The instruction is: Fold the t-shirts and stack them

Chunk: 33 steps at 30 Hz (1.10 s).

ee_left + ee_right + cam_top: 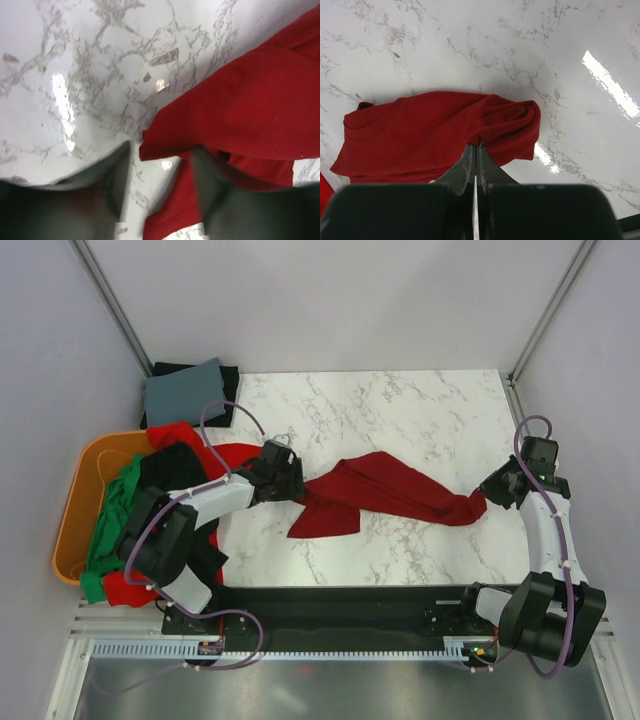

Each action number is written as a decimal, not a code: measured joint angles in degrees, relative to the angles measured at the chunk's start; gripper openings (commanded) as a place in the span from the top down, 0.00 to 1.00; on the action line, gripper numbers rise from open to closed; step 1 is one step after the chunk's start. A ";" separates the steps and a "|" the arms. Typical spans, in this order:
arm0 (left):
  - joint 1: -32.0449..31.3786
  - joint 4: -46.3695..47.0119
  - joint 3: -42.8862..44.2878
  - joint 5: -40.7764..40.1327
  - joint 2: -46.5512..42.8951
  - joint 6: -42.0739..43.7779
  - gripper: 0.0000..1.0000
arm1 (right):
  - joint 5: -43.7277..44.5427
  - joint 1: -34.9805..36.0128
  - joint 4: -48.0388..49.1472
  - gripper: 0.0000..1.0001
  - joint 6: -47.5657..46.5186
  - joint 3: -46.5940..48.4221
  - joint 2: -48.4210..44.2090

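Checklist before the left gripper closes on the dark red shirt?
1. Right gripper shut on dark red t-shirt's end: ok.
2. Left gripper jaws apart, shirt edge between them: ok.
3. Left grip made: not ok, not yet closed.
4. Shirt spread flat on marble table: not ok, bunched and twisted.
5. Which part the left jaws straddle, hem or sleeve: cannot tell.
6. Folded stack at far left corner clear of both arms: ok.

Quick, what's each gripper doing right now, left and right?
Left gripper: open, fingers either side of the dark red t-shirt edge.
Right gripper: closed on the same shirt's other end.
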 measured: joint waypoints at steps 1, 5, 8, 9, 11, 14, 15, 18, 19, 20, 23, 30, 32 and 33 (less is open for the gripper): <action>0.42 0.72 0.09 0.70 0.37 0.02 0.58 | -0.04 0.02 0.20 1.00 -0.07 0.00 0.35; 1.75 2.71 2.03 3.80 2.21 0.55 0.90 | -0.20 0.15 1.18 1.00 -0.46 0.02 2.05; 2.58 3.76 6.16 6.95 4.50 1.09 0.98 | -0.50 0.28 1.20 1.00 -0.66 0.94 4.83; 2.86 3.69 7.89 8.50 5.35 1.16 0.98 | -0.74 0.28 1.22 1.00 -0.72 1.68 6.08; 3.23 2.99 11.30 10.34 6.25 1.20 0.98 | -1.20 0.28 0.92 1.00 -0.72 3.87 8.33; 3.50 -0.63 19.12 11.82 6.10 1.22 0.98 | -3.10 0.28 -0.52 1.00 -0.66 10.64 12.28; 3.52 -1.01 21.64 11.85 5.88 1.22 0.98 | -3.74 0.28 -1.20 1.00 -0.50 13.27 13.42; 3.54 -5.79 32.52 11.65 4.13 1.27 0.98 | -6.47 0.31 -3.61 1.00 -0.26 25.33 17.94; 3.58 -7.41 36.70 11.47 3.65 1.38 0.98 | -7.72 0.28 -4.59 1.00 -0.22 31.04 19.91; 3.61 -8.52 40.85 11.41 3.54 1.51 0.98 | -8.83 0.28 -5.51 1.00 -0.20 36.30 21.53; 3.89 -12.68 56.11 11.23 3.56 2.51 0.98 | -12.83 -0.22 -6.71 1.00 0.15 53.02 26.14; 6.40 -16.50 71.71 10.78 -3.69 5.44 0.98 | -19.26 -4.39 -5.84 1.00 0.22 71.34 22.23; 6.60 -15.80 66.16 10.12 -10.05 6.08 0.98 | -18.64 -4.83 -5.09 1.00 -0.11 66.95 17.27; 6.58 -15.39 61.75 9.99 -13.79 6.32 0.98 | -18.12 -4.85 -5.53 1.00 -0.33 63.43 14.12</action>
